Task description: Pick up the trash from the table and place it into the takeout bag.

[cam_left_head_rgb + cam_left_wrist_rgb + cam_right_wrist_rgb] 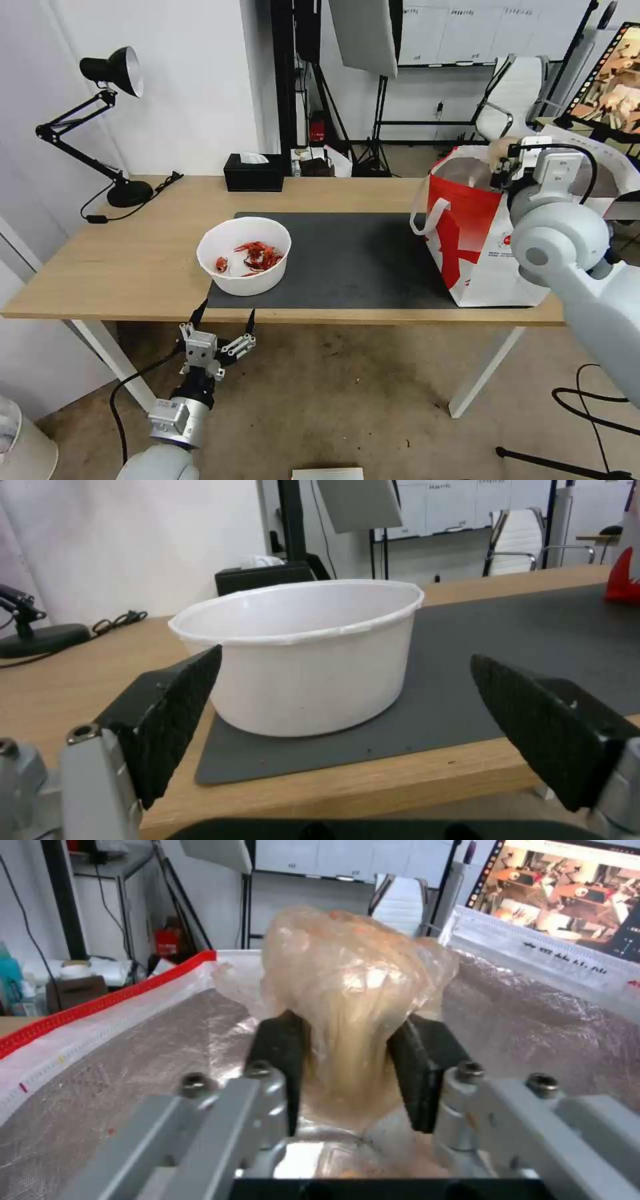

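On the dark grey mat [353, 260] of the table [120, 260] stands a white round bowl [244, 257] with red crayfish shells in it. My left gripper [225, 319] is open just in front of the table's front edge, level with the bowl [300, 650] and short of it, its fingers spread wider than the bowl. At the table's right end is the white-and-red takeout bag [467, 247]. My right gripper [501, 168] hangs over the bag's open mouth, shut on a tan bundle [497, 152]. In the right wrist view the bundle [353, 980] is pinched between the pads above the silver lining [133, 1055].
A black tissue box [253, 172] sits at the table's back edge. A black desk lamp [113, 133] stands at the back left with its cord on the wood. Light stands and a white chair [517, 93] stand behind the table.
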Controlling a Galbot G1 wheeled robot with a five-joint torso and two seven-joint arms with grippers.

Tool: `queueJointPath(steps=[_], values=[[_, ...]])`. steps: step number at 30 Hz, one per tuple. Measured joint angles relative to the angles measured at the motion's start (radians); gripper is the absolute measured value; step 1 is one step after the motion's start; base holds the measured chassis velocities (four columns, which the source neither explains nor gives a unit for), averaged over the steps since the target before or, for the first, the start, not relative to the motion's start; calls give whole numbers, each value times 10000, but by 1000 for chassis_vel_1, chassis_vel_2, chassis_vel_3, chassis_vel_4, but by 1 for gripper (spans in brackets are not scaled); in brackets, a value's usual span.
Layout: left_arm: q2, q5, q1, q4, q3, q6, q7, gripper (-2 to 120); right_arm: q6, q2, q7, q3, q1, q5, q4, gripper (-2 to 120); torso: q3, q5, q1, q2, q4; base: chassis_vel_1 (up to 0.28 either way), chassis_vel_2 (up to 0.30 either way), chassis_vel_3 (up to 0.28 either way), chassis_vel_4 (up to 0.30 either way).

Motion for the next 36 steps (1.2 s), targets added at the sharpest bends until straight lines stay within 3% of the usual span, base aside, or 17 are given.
queueJointPath(steps=[14,17,25,27,28,31,32,34,36], values=[[27,-6,119,-188,-78,0,-27,100,36,-4,-59,-104,100,71,53,82,0,-2,1,0,1,0,0,0,0],[51,-24,70,-189,-78,0,-31,100,130,-23,-103,-120,93,151,86,97,0,-2,1,0,1,0,0,0,0],[109,-76,-39,-219,-83,54,-33,100,1135,-73,-526,30,-404,65,283,100,1,-1,1,-1,0,0,0,0,0],[116,-101,-88,-219,-90,61,-36,100,2106,-79,-1232,312,-1015,-179,473,100,1,-2,1,0,0,0,0,0,0],[116,-101,-88,-219,-90,61,-36,100,2106,-79,-1232,312,-1015,-179,473,100,1,-2,1,0,0,0,0,0,0],[10,-106,-8,-365,-223,-9,-36,100,3936,4,-3098,589,-1931,-844,741,100,-1,-3,1,0,-3,0,0,0,0],[10,-106,-8,-365,-223,-9,-36,100,3936,4,-3098,589,-1931,-844,741,100,-1,-3,1,0,-3,0,0,0,0],[-232,-99,328,-586,-561,-145,-36,100,5113,243,-4676,593,-2629,-1573,890,100,0,0,1,0,2,0,0,0,0],[-333,-90,462,-673,-703,-204,-36,100,5492,334,-5199,609,-2947,-1818,986,100,0,-1,1,0,6,0,0,0,0]])
